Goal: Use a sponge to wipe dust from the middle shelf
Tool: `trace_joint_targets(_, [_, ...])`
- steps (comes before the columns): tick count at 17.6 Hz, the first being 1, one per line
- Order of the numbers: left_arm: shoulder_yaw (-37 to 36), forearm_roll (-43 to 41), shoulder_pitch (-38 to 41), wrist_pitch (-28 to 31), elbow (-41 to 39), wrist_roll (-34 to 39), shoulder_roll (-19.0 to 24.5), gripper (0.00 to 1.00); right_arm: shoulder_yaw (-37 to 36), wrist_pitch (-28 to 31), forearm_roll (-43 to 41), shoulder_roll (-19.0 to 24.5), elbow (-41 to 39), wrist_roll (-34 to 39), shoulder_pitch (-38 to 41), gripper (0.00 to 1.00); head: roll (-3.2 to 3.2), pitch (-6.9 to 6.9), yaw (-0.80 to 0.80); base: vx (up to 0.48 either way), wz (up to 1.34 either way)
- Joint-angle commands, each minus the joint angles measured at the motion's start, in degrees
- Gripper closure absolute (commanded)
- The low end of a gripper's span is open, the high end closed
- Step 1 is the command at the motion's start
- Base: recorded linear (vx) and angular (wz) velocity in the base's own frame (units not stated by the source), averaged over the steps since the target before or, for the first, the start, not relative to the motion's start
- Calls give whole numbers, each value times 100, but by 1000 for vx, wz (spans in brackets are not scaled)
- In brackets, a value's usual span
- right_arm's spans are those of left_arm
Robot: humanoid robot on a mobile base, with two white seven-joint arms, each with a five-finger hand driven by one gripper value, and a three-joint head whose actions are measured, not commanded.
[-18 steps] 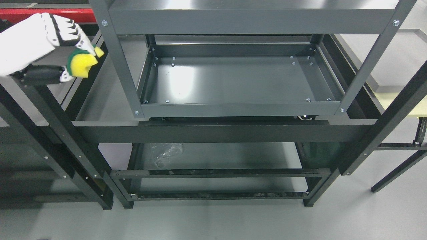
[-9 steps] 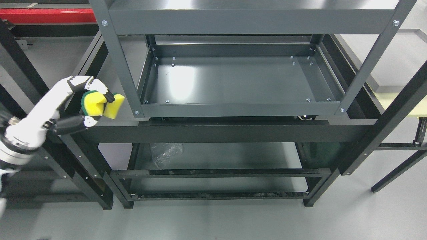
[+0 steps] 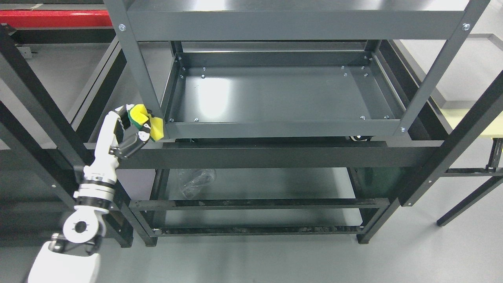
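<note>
The grey metal rack is filling most of the frame, and its middle shelf, a shallow tray in the upper centre, is lying bare and catching a patch of glare; neither is differing from 0.5 s ago. The left arm is the part that is changing: it is now rising from the lower left corner almost straight up, where before it was reaching in low from the left edge. The left hand is sitting further right and slightly lower than before, just beside the rack's front left post. It is gripping the sponge, fingers curled around it. The sponge is now pressing against or just touching the front left corner of the middle shelf, outside the tray; 1 second ago it was up in the upper left of the frame.

The sponge's right edge is partly hiding the post, so true contact is hard to judge. The rack's top is being cut off by the upper edge. A crumpled clear bag on the lower shelf is hard to make out.
</note>
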Motion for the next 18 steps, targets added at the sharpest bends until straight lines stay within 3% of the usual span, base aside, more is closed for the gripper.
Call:
trace_joint_targets(1, [-1101,219,-233,836,-691,714,-1346,100,0,415,0,-100,-100,-8,1,0,0,0,0,0,0])
trace_joint_targets(3, [-1331,414,-453,828,-859,557,-1346,100,0,415,0,-100,-100,0,1,0,0,0,0,0,0])
trace_joint_targets(7, [-1341,1232,-341,819,-992,-647,-1346,100,0,415,0,-100,-100,0,1,0,0,0,0,0,0])
trace_joint_targets(14, [249,143,-480,1065,-625,-789,-1346,100,0,415,0,-100,-100,0,1,0,0,1,0,0,0])
trace_joint_targets(18, [338,133,-62,-14,98,-859,-1346,100,0,415,0,-100,-100,0,1,0,0,1,0,0,0])
